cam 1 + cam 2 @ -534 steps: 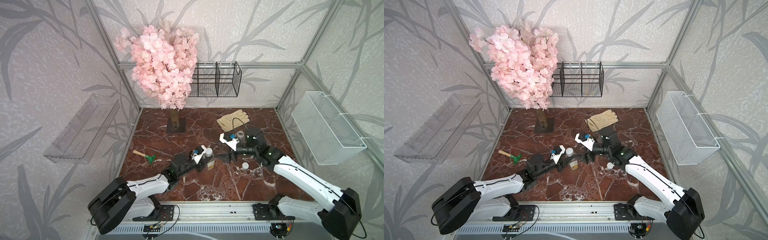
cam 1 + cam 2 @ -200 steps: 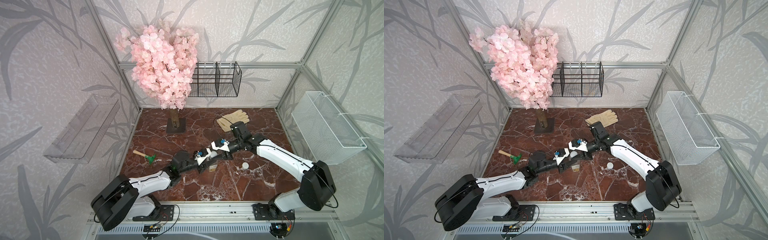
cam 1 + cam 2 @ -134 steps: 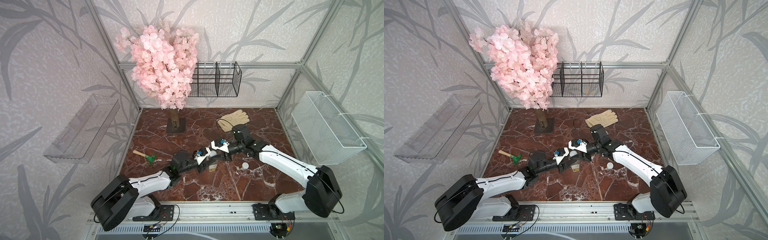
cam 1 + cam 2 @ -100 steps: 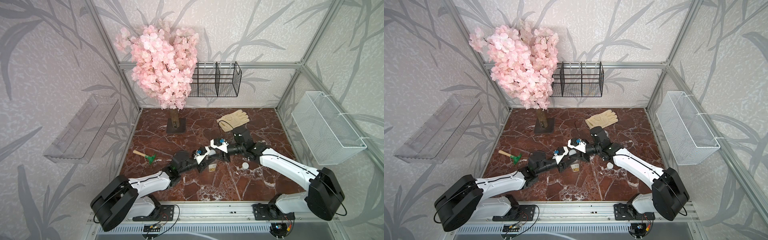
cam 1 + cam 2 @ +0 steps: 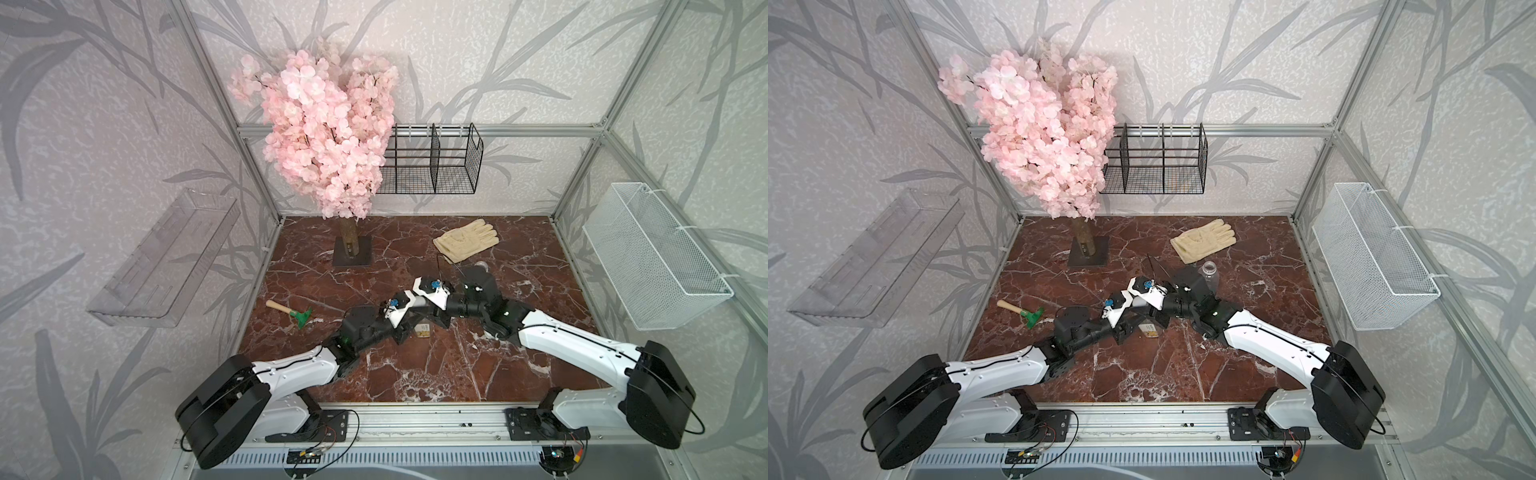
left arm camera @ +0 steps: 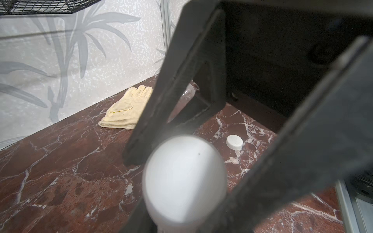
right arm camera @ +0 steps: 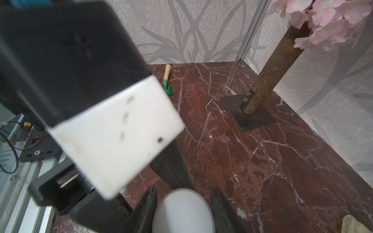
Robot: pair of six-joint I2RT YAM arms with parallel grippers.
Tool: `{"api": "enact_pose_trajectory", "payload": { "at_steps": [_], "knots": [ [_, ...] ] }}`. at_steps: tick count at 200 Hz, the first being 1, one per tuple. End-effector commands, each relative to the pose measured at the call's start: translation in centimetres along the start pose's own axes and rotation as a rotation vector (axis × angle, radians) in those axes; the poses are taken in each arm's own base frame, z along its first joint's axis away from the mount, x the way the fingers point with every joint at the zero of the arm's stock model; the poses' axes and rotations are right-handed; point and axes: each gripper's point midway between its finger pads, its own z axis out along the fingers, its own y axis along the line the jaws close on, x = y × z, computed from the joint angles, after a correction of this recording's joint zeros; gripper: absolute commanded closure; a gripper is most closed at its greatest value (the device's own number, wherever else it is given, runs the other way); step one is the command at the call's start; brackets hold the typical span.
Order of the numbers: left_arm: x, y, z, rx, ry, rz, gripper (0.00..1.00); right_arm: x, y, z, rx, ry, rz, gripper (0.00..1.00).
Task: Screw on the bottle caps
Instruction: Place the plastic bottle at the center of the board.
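In the centre of both top views, our left gripper (image 5: 403, 330) is closed, apparently on the labelled bottle (image 5: 423, 331) held up above the desk (image 5: 415, 374), though the grip itself is hidden. Just to its right, our right gripper (image 7: 182, 199) pinches the white cap (image 7: 182, 213) over that bottle's neck. We judge the first screwing is underway, but we cannot tell how tight it is. Further right, the second cap (image 6: 234, 141) lies loose on the desk. The second bottle (image 5: 1209, 272) sits uncapped, up and right of centre. Both are left to do.
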Motion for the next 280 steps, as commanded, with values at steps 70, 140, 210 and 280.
{"api": "enact_pose_trajectory", "payload": {
  "at_steps": [70, 140, 210, 280],
  "knots": [
    [3.5, 2.0, -0.8, -0.119, 0.126, 0.002, 1.0, -1.7, 0.5, -1.5, 0.011, -0.023, 0.002, 0.16],
    [1.5, 7.9, -2.6, -0.445, 0.105, -0.011, 1.0, -1.6, -0.5, -6.3, 0.146, -0.079, 0.124, 0.01],
    [-2.6, 14.4, -2.2, -0.533, -0.005, -0.072, 1.0, 0.2, -0.3, -10.1, 0.265, -0.144, 0.248, 0.01],
    [-3.3, 16.5, 2.4, -0.459, -0.003, -0.075, 1.0, 1.4, -0.7, -12.1, 0.355, -0.134, 0.273, 0.01]
  ]
}}
